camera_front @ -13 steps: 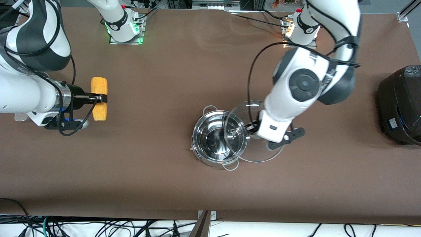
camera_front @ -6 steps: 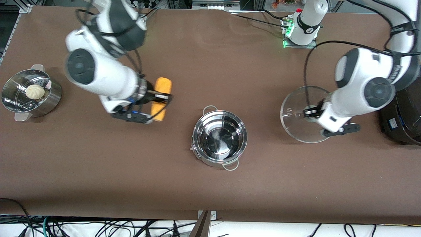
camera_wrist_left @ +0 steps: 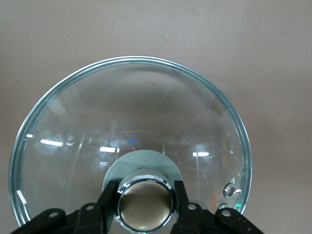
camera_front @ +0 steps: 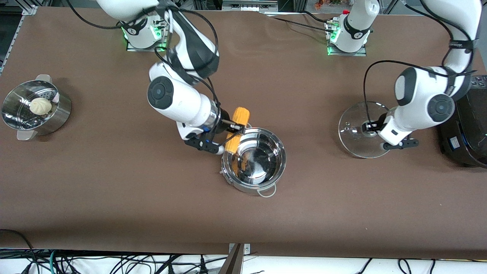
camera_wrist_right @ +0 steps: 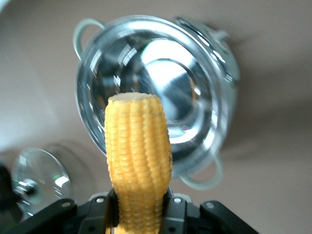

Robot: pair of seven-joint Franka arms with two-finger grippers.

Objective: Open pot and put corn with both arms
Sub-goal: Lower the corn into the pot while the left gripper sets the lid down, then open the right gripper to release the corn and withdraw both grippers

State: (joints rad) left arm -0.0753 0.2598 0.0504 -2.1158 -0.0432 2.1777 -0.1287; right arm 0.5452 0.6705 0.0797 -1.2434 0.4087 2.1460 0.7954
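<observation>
pot (camera_front: 254,160): open, mid-table | right gripper (camera_front: 233,130): clamped on corn (camera_front: 236,127), has swung from the table's right-arm end to over the pot's rim, release seems next | left gripper (camera_front: 370,126): grips lid (camera_front: 357,129) knob, now carried toward black cooker (camera_front: 466,121)

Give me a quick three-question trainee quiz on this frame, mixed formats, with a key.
1. True or false: the glass lid is on the pot.
2. What does the right gripper hold? A) the bun B) the corn C) the lid
3. Fill in: the left gripper is shut on the lid's ____.

Key:
1. False. The pot stands open; the lid is held toward the left arm's end of the table.
2. B. The corn is over the pot's rim.
3. Knob.
</observation>
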